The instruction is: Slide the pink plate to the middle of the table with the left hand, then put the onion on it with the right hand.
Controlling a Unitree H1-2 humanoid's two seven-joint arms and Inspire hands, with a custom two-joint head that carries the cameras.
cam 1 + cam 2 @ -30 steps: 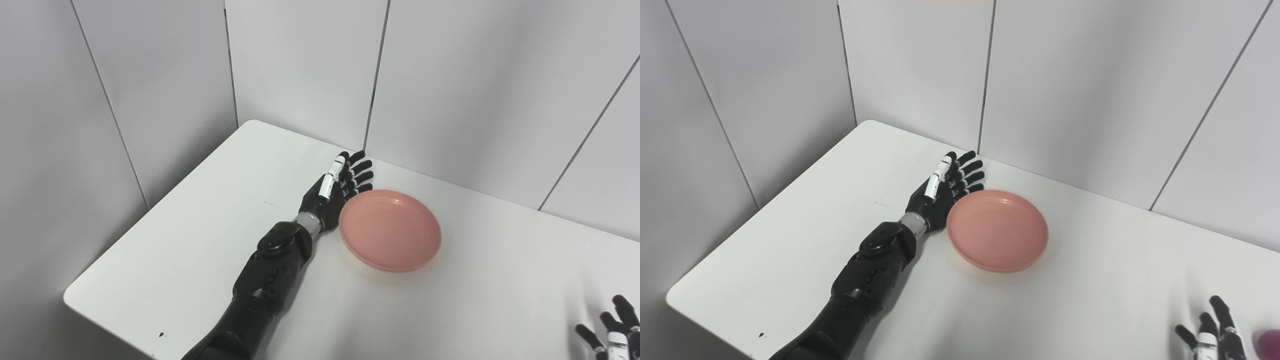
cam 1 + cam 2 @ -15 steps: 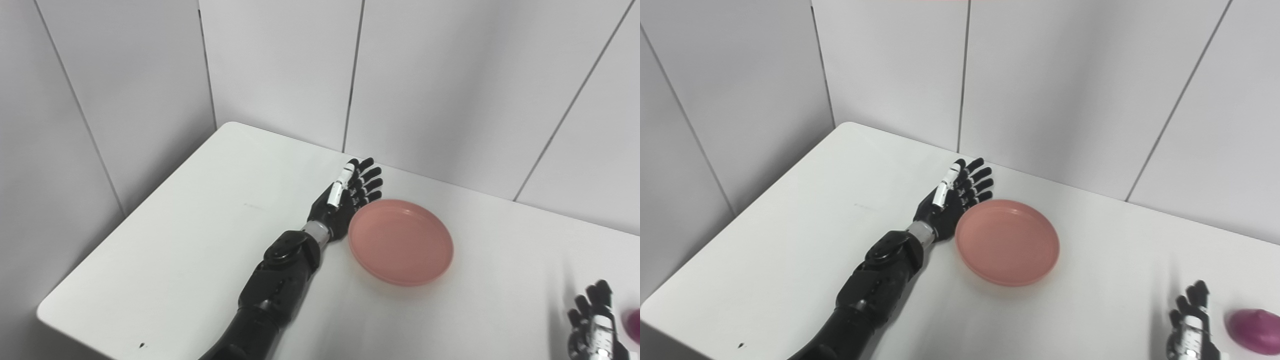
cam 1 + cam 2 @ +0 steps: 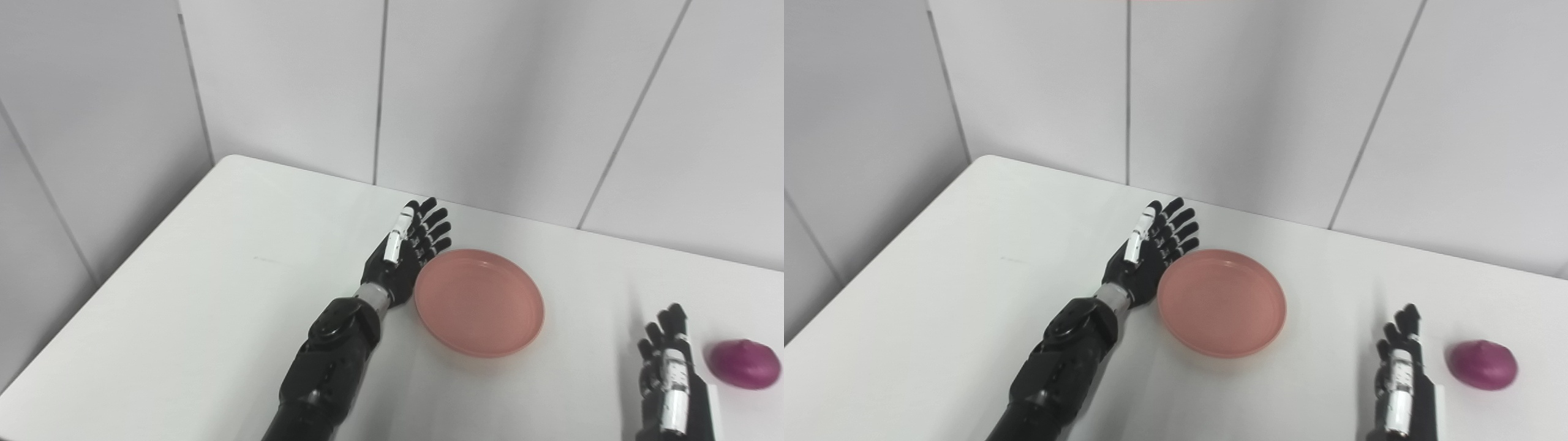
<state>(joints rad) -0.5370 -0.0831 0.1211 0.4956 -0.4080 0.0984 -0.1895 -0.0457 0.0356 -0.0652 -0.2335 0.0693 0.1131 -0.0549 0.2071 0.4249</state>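
The pink plate (image 3: 479, 302) lies flat on the white table (image 3: 202, 288), empty. My left hand (image 3: 407, 250) stands on edge against the plate's left rim, open with fingers stretched toward the wall. A purple onion (image 3: 743, 364) rests on the table at the right. My right hand (image 3: 664, 371) is open, fingers pointing away, just left of the onion with a small gap between them, well right of the plate. In the right eye view the plate (image 3: 1221, 301), the onion (image 3: 1483, 364) and the right hand (image 3: 1399, 362) show the same layout.
Grey wall panels (image 3: 490, 92) close off the table's far edge and the left side. The left forearm (image 3: 331, 349) lies across the table in front of the plate's left side.
The camera has turned to the right, bringing the onion into view. The left hand and plate have crept slightly to the right. The right hand now shows more fully beside the onion.
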